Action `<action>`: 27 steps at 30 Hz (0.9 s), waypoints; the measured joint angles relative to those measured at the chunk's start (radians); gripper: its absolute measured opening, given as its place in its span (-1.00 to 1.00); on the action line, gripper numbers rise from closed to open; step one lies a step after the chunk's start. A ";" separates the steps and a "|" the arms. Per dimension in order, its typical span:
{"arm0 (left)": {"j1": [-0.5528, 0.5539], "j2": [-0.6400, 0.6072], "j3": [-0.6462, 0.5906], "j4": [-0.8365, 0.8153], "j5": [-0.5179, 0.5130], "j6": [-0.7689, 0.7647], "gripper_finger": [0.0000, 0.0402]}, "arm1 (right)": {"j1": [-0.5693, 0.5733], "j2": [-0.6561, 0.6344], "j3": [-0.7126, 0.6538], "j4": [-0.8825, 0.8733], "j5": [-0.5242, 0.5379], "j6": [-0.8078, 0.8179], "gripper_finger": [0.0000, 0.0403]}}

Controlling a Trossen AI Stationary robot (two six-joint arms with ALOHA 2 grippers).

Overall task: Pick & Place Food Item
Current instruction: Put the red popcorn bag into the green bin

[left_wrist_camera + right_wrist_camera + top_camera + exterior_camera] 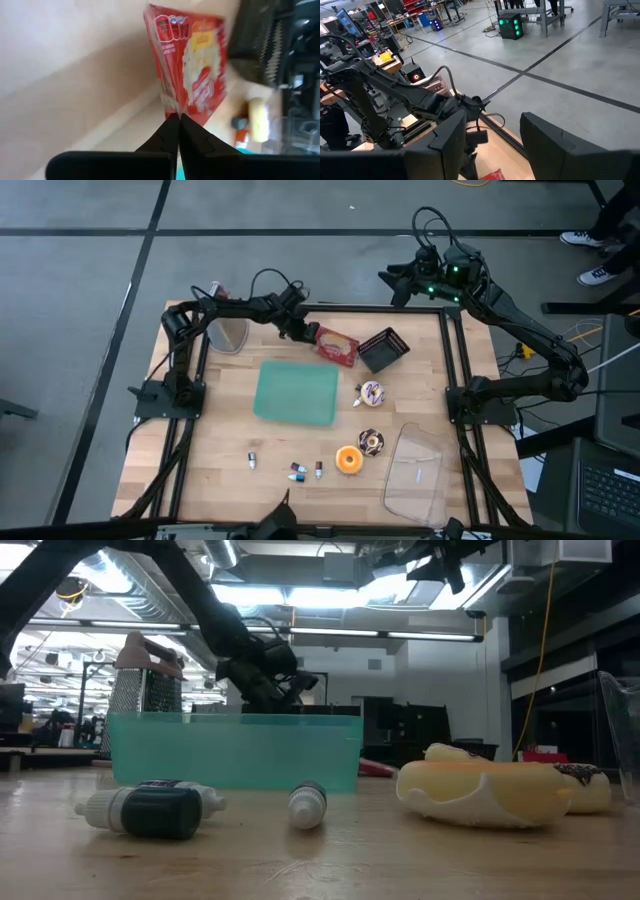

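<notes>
Now left pincer (pixel 175 117) pinches red snack packet (pixel 192 65) edge.

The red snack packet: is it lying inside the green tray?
No, in the high view the red snack packet lies on the bare wood beyond the green tray, beside the black basket.

From my remote seat I see a grey concrete floor (pixel 80 300) crossed by dark lines around the wooden table (pixel 220 450), long ceiling strip lights (pixel 420 636) glowing over a dim workshop, and distant benches with a green-lit box (pixel 510 26) standing on the floor.
</notes>
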 joint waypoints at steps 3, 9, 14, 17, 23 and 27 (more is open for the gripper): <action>0.019 -0.023 0.000 0.069 0.027 0.002 -0.99 | 0.000 0.000 0.000 0.015 0.000 -0.004 -0.08; 0.031 -0.084 0.001 0.283 0.074 -0.049 -0.99 | -0.012 0.000 0.000 0.029 0.000 -0.007 -0.08; 0.036 -0.159 0.003 0.383 0.112 -0.088 -0.99 | -0.031 0.000 0.000 0.029 0.000 -0.007 -0.08; 0.039 -0.211 0.003 0.378 0.115 -0.091 -0.99 | -0.040 0.000 0.000 0.029 0.000 -0.007 -0.08; 0.022 -0.334 0.003 0.378 0.184 -0.112 -0.99 | -0.055 0.000 0.000 0.029 0.000 -0.003 -0.08; -0.009 -0.442 0.003 0.376 0.259 -0.157 -0.99 | -0.063 0.000 0.000 0.029 -0.001 -0.004 -0.08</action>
